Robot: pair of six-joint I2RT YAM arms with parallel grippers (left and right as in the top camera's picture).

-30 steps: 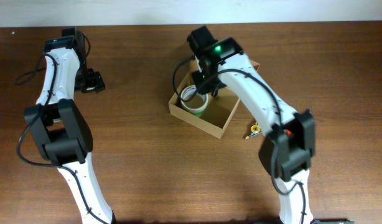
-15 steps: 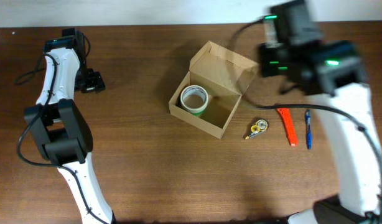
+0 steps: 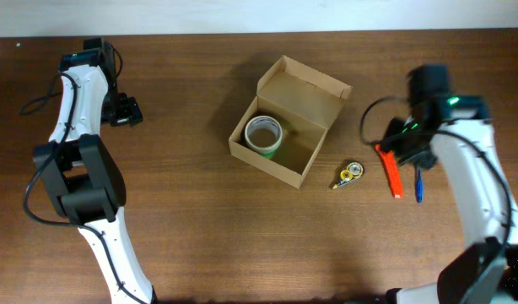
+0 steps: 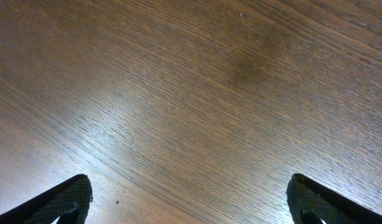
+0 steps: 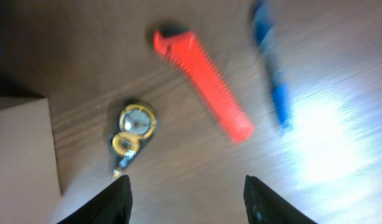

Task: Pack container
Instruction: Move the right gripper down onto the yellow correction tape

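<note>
Overhead: the whole table [image 3: 200,236] is seen straight down from afar, with both arms and the cardboard box [image 3: 280,165].
Left wrist: bare table is viewed closely, downward, beyond the left gripper [image 4: 191,205].
Right wrist: the table is viewed downward, fairly near; beyond the right gripper [image 5: 190,199] an orange utility knife [image 5: 203,84], a blue pen [image 5: 272,74] and a correction-tape dispenser [image 5: 134,130] are framed.
Shared: those three items and a box corner are also covered overhead.

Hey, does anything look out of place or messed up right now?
Nothing stands out. The container is open with the tape roll lying flat inside; the orange cutter, blue pen and small yellow dispenser lie loose beside it.
</note>
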